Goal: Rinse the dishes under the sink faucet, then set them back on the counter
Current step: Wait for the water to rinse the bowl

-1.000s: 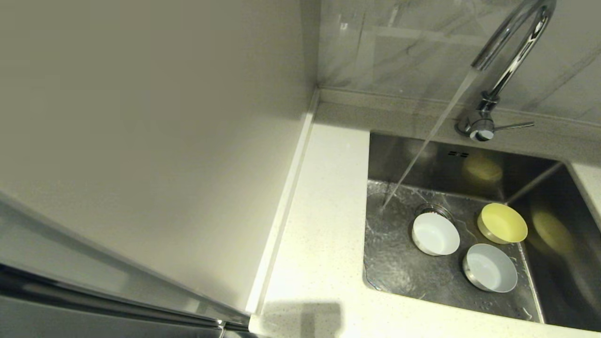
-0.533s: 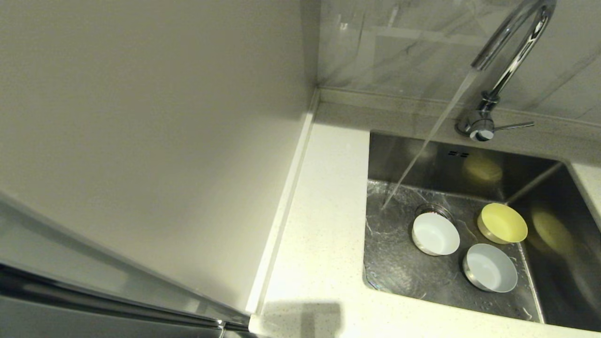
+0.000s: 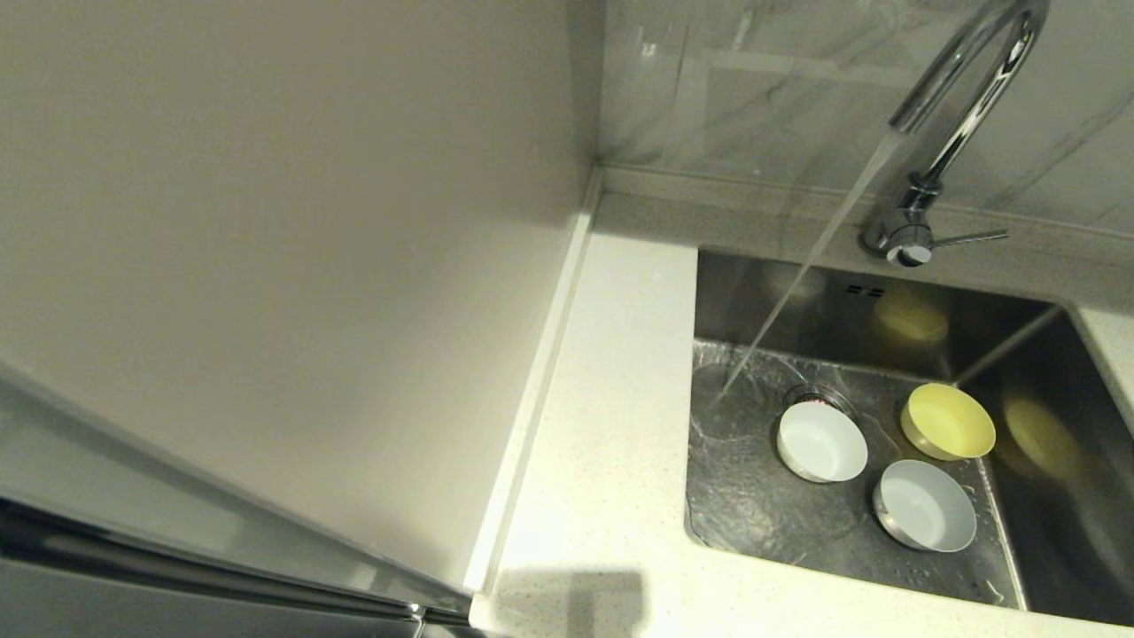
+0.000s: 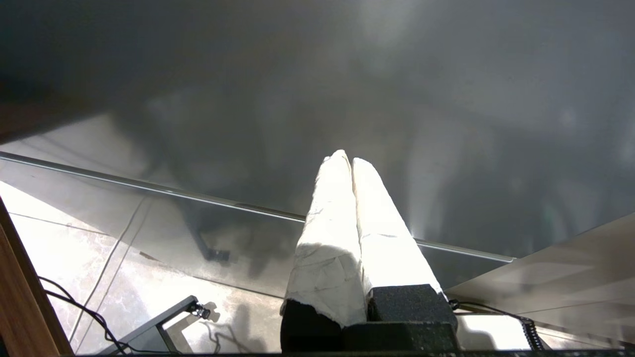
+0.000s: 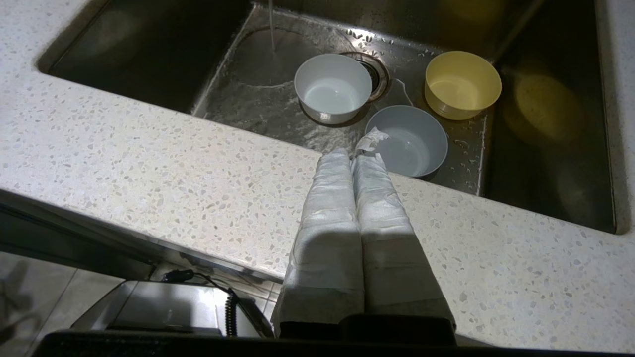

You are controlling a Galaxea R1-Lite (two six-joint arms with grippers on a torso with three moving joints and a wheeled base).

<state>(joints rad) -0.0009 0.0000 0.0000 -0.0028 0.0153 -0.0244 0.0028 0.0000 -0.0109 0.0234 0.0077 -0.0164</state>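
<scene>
A: Where are the 3 bowls?
B: All in the sink (image 3: 1019,337). White bowl (image 3: 822,441) sits by the drain (image 3: 819,396), yellow bowl (image 3: 948,421) and bluish bowl (image 3: 925,505) near it. The faucet (image 3: 961,106) runs water beside the drain.
A: Grippers?
B: Right gripper (image 5: 352,158) hangs over the counter (image 3: 611,461) before the sink, fingers together, empty. Left gripper (image 4: 347,161) is parked low, away from the sink, pressed together too.

Head view looks steeply down at the sink (image 3: 850,496), shared with the right wrist view; left wrist mostly faces a glossy dark grey front.
</scene>
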